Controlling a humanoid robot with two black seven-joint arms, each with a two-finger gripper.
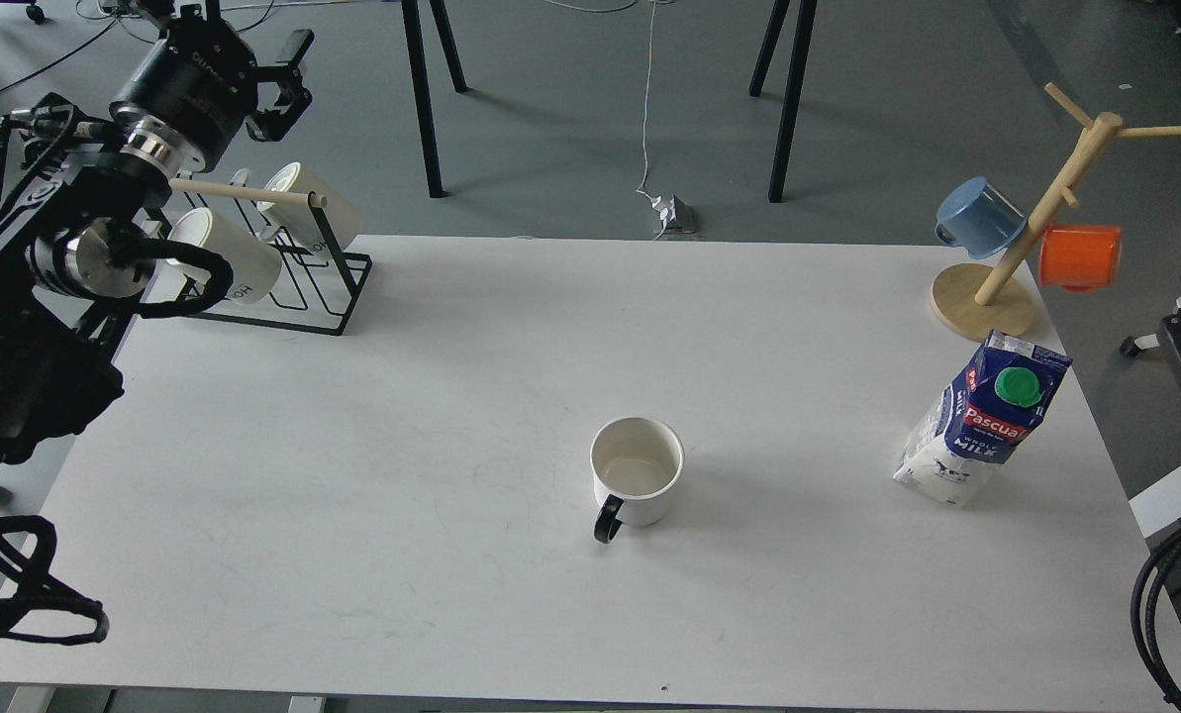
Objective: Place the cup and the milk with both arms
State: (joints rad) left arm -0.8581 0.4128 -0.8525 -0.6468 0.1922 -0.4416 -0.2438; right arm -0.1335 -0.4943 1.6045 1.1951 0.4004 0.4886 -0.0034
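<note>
**Both task items standing free on table**

Left gripper hangs released, fingers apart, above the mug rack. Right gripper's state cannot be told. Cup stands upright well away from the rack; milk farther still.

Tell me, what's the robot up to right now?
Left gripper raised far left, open, empty. Right gripper not in view. Cup and milk upright on table, untouched. Nothing between them.

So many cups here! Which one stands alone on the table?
The white cup with the black handle, mid-table; the lettered mugs sit in a rack, the blue and orange cups hang on a wooden tree.
</note>
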